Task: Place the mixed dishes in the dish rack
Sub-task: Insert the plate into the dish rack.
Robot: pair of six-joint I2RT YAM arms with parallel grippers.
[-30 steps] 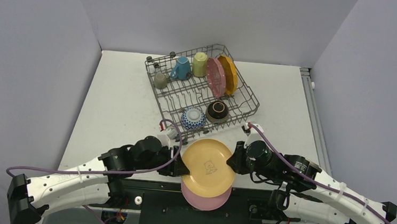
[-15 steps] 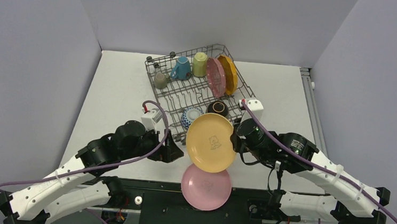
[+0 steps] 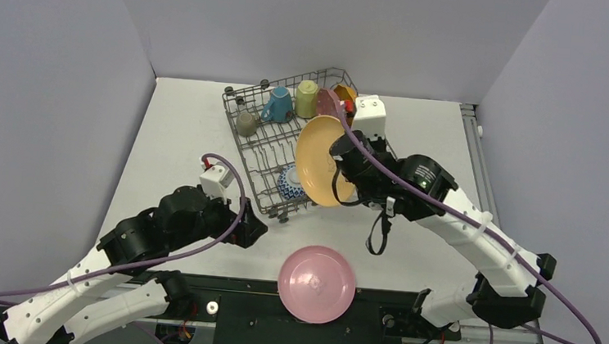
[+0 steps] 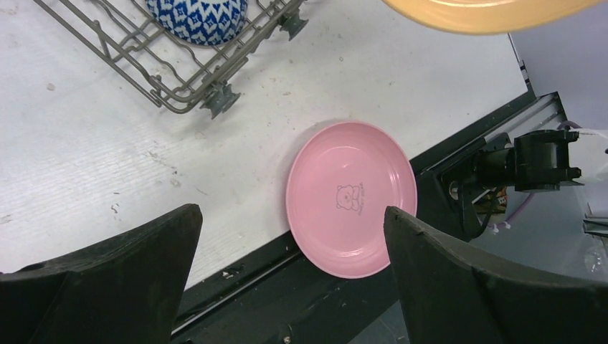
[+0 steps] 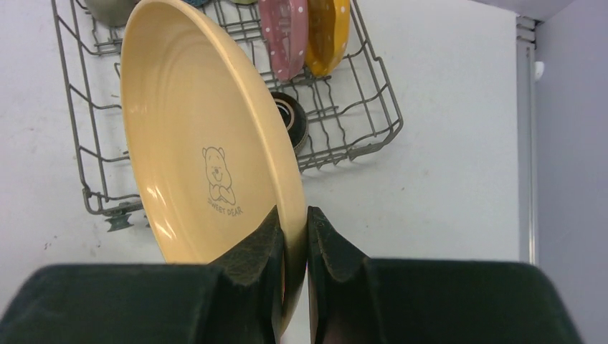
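Note:
My right gripper [image 5: 294,222] is shut on the rim of a yellow plate [image 3: 317,158], which it holds tilted on edge above the front of the dish rack [image 3: 238,134]. A light pink plate [image 3: 316,283] lies flat at the table's near edge. My left gripper [image 4: 290,210] hangs open and empty just left of it. In the rack are blue [image 3: 277,104], pale-yellow [image 3: 306,98] and grey [image 3: 246,123] mugs, a dark pink plate [image 5: 283,29], an orange plate [image 5: 326,29], a dark brown bowl [image 5: 290,115] and a blue-white bowl [image 4: 197,14].
A black frame [image 4: 287,301] runs along the table's near edge, and the pink plate overhangs it. Grey walls enclose the table at the left, back and right. A black strap [image 3: 377,235] dangles under the right arm.
The left gripper let go of the yellow plate, opened wide and drew back left. The right arm carried the plate up and away over the rack, tipping it on edge and uncovering the pink plate.

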